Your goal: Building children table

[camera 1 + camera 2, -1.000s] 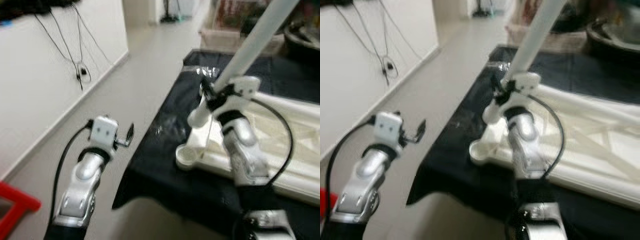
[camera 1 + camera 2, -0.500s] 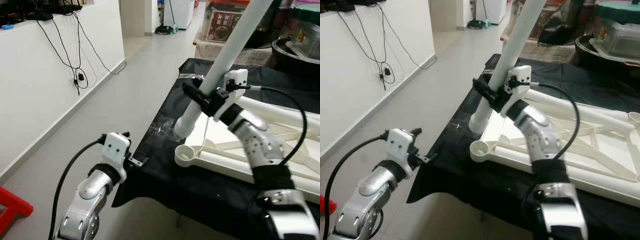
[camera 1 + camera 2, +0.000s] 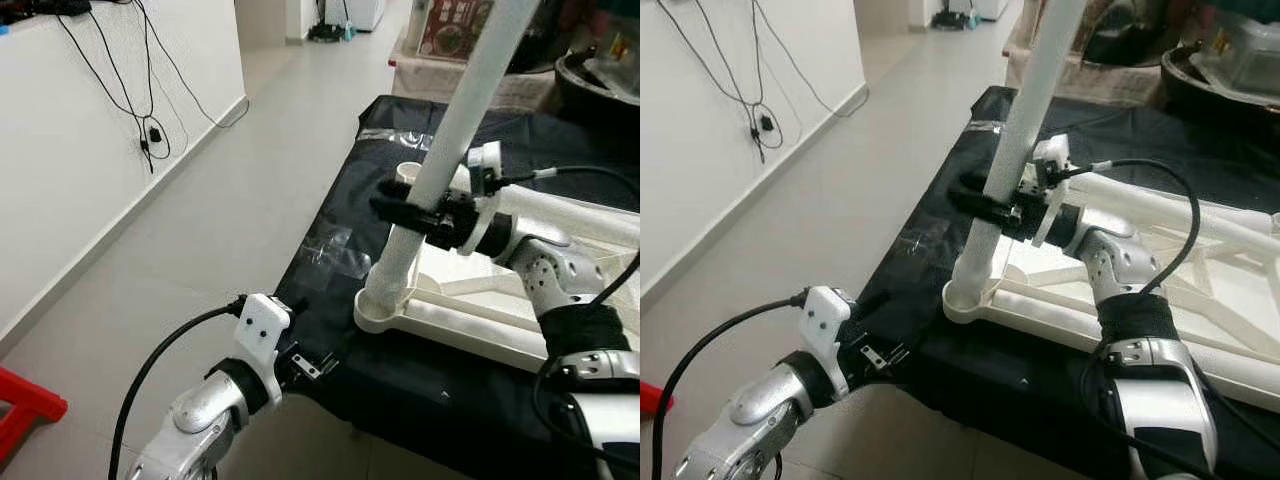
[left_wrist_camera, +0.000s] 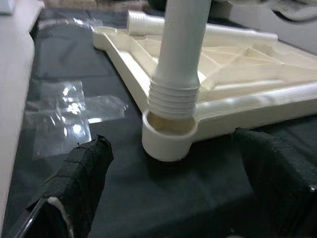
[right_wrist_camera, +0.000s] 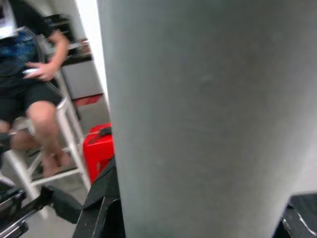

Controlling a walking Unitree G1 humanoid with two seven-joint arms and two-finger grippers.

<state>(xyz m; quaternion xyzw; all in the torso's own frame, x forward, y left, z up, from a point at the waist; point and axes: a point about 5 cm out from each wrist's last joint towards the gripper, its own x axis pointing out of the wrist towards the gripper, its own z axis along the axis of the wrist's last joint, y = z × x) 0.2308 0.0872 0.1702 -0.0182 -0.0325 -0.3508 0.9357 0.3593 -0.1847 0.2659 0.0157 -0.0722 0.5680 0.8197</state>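
My right gripper (image 3: 405, 212) clamps the table leg (image 3: 450, 140), its threaded end in the tabletop (image 3: 480, 320) corner socket (image 4: 168, 134); left gripper (image 4: 168, 198) gapes, empty.

A cream plastic tabletop (image 3: 470, 310) lies upside down on the black-covered table (image 3: 330, 270), ribs up, with a round socket (image 3: 382, 312) at its near corner. A long white leg (image 3: 440, 160) stands in that socket, leaning toward one o'clock. Its ribbed, threaded end (image 4: 173, 96) sits at the socket mouth, seemingly not fully seated. The right pincer (image 3: 400, 212) clamps the leg partway up. A second socket (image 3: 410, 172) rises at the far corner, at twelve o'clock from the first. A pale tube (image 4: 218, 30) lies along the tabletop's far side.
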